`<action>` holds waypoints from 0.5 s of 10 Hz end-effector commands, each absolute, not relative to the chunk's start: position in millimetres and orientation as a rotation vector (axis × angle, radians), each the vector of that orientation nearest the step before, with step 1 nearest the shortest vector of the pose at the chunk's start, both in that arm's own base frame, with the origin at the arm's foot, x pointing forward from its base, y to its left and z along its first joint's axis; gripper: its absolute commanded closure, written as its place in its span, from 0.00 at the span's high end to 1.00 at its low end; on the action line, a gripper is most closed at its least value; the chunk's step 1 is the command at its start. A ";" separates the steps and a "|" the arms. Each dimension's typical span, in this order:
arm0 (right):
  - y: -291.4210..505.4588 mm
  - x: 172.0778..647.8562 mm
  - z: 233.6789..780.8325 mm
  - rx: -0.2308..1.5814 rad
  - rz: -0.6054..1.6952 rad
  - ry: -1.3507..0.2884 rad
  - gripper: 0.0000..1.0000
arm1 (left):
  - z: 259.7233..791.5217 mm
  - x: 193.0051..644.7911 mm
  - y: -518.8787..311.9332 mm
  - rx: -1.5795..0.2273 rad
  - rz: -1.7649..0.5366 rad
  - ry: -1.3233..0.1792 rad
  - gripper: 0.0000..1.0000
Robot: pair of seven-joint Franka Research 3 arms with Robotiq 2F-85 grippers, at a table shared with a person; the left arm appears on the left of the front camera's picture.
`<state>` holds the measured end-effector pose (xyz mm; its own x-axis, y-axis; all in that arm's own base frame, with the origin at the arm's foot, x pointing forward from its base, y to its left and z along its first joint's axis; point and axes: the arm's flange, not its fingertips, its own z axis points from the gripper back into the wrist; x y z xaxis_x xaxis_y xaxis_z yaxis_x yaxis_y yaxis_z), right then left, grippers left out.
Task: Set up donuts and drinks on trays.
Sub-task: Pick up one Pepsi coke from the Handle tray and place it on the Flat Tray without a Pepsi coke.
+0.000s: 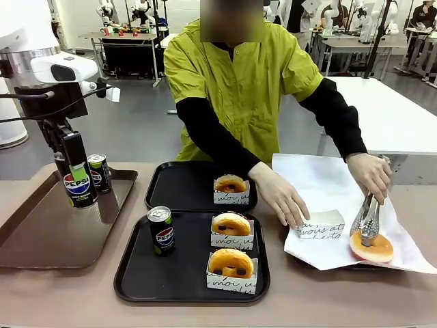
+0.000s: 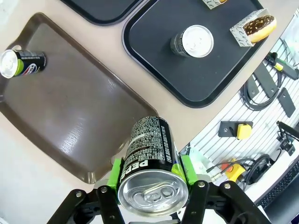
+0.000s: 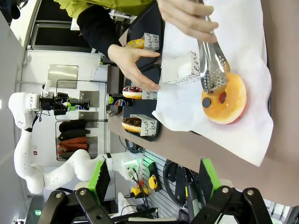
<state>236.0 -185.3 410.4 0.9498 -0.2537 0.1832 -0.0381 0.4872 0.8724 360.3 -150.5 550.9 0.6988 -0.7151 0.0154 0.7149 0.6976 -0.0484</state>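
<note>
My left gripper [image 1: 74, 171] is shut on a black Pepsi can [image 1: 78, 182], held upright well above the brown tray [image 1: 41, 232]; in the left wrist view the can [image 2: 148, 154] sits between the green pads [image 2: 117, 170]. A second can [image 1: 100, 172] stands on the brown tray. The near black tray [image 1: 136, 273] carries a can [image 1: 161, 230] and two sleeved donuts [image 1: 231, 224] [image 1: 231, 263]. The far black tray [image 1: 177, 188] has one donut [image 1: 231, 184]. My right gripper [image 3: 154, 179] is open, off to the side of a donut [image 3: 226, 100] that the person's tongs [image 3: 212, 70] grip.
White paper [image 1: 321, 184] covers the table's right side, with an empty paper sleeve [image 1: 321, 224] under the person's other hand [image 1: 280, 198]. The tongs [image 1: 367, 220] and donut [image 1: 372, 247] lie near the right front edge.
</note>
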 end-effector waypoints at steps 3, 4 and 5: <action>-185.2 237.6 409.3 1.077 -0.119 -0.332 1.00 | 549.3 379.6 -164.5 -0.013 -0.884 -0.040 0.59; -185.2 237.6 409.3 1.077 -0.119 -0.332 1.00 | 549.8 391.6 -174.6 -0.003 -0.886 -0.039 0.59; -185.2 237.6 409.3 1.077 -0.119 -0.332 1.00 | 550.7 403.0 -184.2 0.014 -0.879 -0.061 0.59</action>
<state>236.0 -185.3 410.4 0.9498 -0.2537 0.1833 -0.0382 0.4873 0.8724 386.4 -174.9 545.3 0.6448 -0.7635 0.0349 0.7639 0.6453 0.0020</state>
